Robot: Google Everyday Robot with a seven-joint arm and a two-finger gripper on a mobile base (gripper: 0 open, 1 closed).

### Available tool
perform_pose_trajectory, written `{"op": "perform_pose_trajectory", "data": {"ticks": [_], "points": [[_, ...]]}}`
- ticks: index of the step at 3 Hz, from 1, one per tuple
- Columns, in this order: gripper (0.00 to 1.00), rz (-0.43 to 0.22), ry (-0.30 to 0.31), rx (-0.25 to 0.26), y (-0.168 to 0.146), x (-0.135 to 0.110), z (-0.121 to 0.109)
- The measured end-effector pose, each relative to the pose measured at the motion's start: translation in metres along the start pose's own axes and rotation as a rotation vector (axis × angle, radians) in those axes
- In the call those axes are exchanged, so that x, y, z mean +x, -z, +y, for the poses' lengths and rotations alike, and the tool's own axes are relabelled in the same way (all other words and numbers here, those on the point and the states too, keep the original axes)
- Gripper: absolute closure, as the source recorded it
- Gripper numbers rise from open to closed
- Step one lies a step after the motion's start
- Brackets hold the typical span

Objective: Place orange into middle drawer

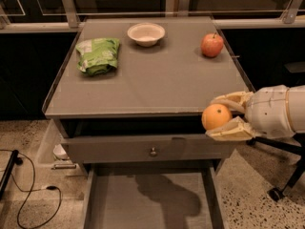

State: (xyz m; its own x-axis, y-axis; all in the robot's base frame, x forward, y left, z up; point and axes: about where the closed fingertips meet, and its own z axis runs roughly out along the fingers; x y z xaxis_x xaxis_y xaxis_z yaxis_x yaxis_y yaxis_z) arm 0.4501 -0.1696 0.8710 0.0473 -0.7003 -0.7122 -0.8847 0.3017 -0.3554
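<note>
My gripper (224, 116) comes in from the right and is shut on the orange (216, 116), holding it in the air just off the cabinet's front right corner. Its pale fingers (231, 131) sit above and below the fruit. The middle drawer (150, 199) is pulled out below, a wide shallow grey tray with a bare floor, down and to the left of the orange. Above it sits the closed drawer with the grey front and small round knob (153, 151).
On the cabinet top (157, 85) lie a green chip bag (97, 55), a white bowl (146, 33) and a red apple (212, 45). A black cable (28, 194) lies on the floor at the left, and a chair base (286, 175) stands at the right.
</note>
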Motion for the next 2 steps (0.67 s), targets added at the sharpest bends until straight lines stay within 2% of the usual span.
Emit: {"op": "perform_pose_trajectory", "data": {"ticks": [1,2], "points": [[1.00,0.030,-0.042,-0.072,-0.028,0.028,0.042],[1.00,0.061,-0.081,-0.166,-0.063,0.065,0.096]]}}
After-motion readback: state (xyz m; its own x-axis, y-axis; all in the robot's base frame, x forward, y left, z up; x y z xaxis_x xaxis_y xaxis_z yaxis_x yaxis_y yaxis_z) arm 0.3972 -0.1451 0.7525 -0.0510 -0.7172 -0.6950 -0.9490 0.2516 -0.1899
